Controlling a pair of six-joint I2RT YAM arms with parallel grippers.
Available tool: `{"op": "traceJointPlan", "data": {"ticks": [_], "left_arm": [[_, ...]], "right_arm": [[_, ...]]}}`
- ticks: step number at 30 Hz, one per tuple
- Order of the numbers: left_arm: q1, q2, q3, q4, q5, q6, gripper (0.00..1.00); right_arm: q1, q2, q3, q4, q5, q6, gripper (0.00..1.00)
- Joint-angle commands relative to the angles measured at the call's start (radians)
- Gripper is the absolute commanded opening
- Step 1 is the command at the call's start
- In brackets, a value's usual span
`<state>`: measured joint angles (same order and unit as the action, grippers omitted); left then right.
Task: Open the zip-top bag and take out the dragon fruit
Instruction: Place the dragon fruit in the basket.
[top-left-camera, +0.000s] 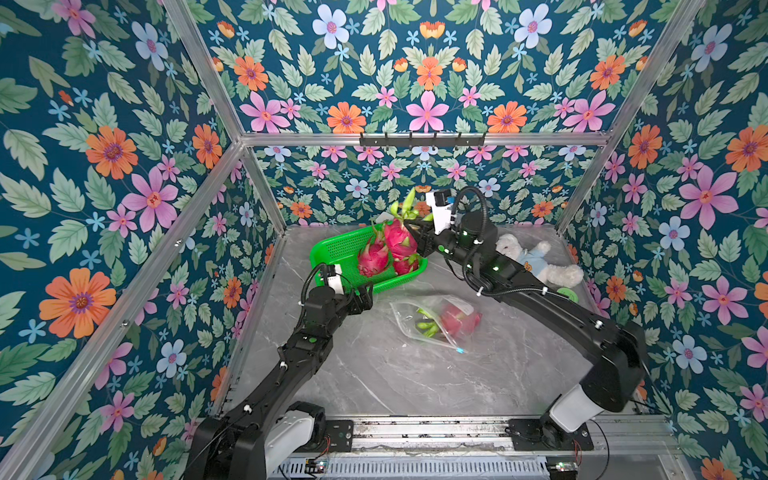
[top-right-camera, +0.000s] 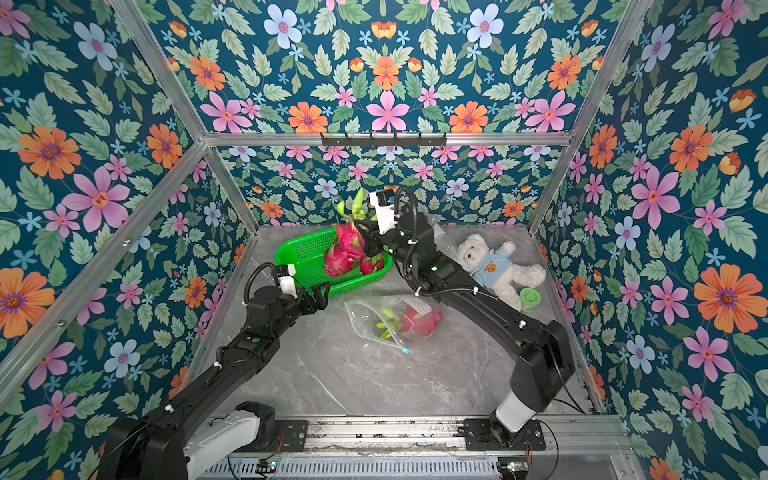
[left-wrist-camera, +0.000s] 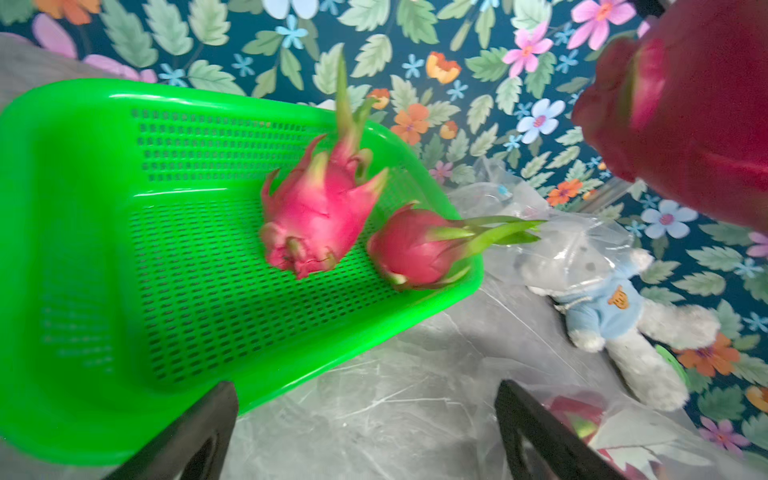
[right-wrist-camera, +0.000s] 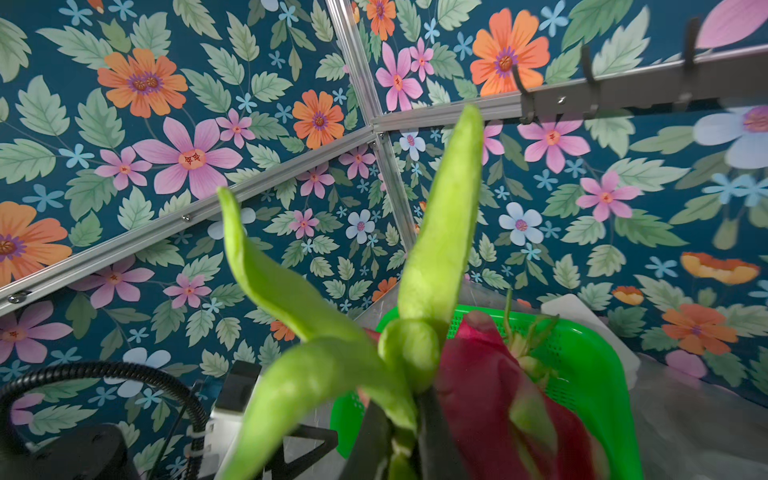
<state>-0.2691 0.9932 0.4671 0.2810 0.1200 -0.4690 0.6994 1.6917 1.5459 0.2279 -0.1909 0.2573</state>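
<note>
- Green basket (top-left-camera: 332, 245) sits at the back of the table (top-left-camera: 415, 382), close to the back wall. It holds the first basket fruit (left-wrist-camera: 316, 216) and the second basket fruit (left-wrist-camera: 411, 249), side by side.
- Zip-top bag (top-left-camera: 436, 320) lies flat mid-table, near the basket's front. The bagged dragon fruit (top-left-camera: 459, 320) is inside; can't tell whether the mouth is open.
- Right gripper (top-left-camera: 415, 232) is pinched tight on the green scales of the held dragon fruit (top-left-camera: 399, 239), which hangs over the basket.
- Left gripper (left-wrist-camera: 365, 432) has its jaws spread wide with nothing in them, just beside the basket's near rim.
- Hidden: the held fruit covers part of the basket fruits in both top views. The right arm cuts across the teddy bear (top-left-camera: 532, 259) and the green disc (top-left-camera: 567, 294).
- Room: bare marble between the bag and the front rail.
</note>
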Motion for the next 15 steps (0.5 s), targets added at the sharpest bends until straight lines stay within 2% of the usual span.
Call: {"op": "traceJointPlan", "data": {"ticks": [1,9,15], "left_arm": [[0.038,-0.037,-0.036,-0.003,-0.065,-0.045,0.99],[0.073,-0.114,-0.094,-0.039,-0.084,-0.018,0.99],[0.079,-0.142,-0.099,-0.042,-0.100,0.018,0.99]], "right_arm": [[0.011,0.103,0.087,0.041,-0.052,0.042,0.00],[0.028,0.421,0.344,0.003,-0.079,0.085,0.00],[0.039,0.579,0.461,-0.035,-0.103,0.151,0.00]]}}
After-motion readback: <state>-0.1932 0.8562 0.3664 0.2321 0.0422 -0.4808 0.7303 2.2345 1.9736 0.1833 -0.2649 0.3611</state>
